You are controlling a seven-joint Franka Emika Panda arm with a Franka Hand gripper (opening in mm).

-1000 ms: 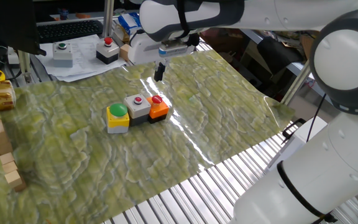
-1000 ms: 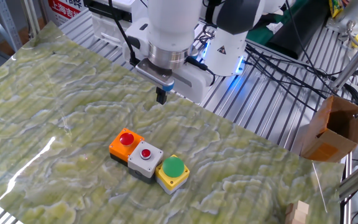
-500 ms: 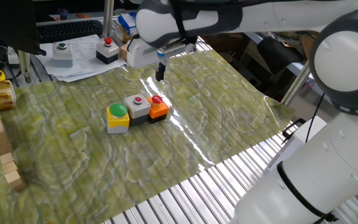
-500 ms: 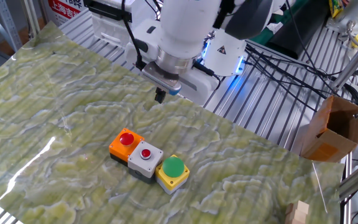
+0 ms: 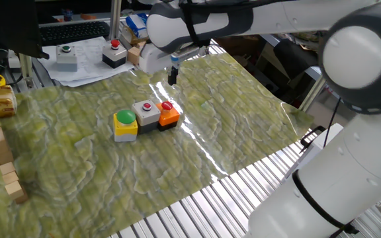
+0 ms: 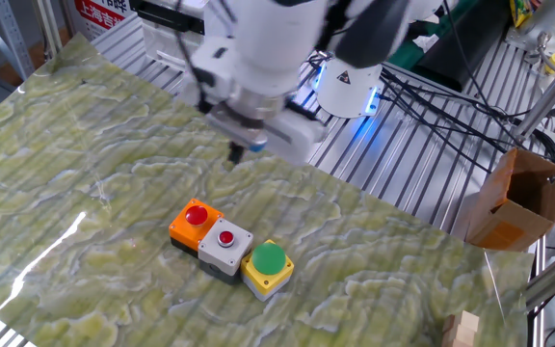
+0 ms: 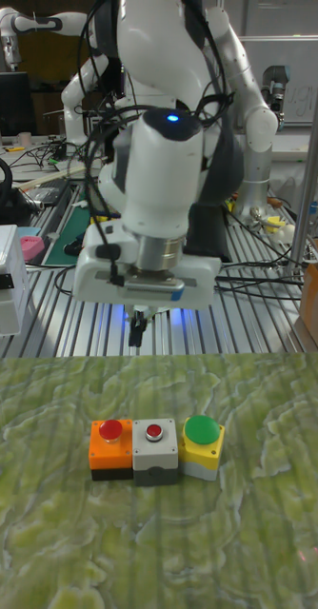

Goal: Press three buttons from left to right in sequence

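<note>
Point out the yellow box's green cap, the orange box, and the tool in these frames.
green cap [image 6: 268, 257], the other fixed view, centre of the cap's top.
orange box [image 5: 170, 117], one fixed view, its front side.
tool [image 7: 136, 330], tall fixed view, the dark fingertips below the wrist.

Gripper [image 5: 173, 78] barely moved in one fixed view, and moved leftward in the other fixed view, where it now blurs from motion.
</note>
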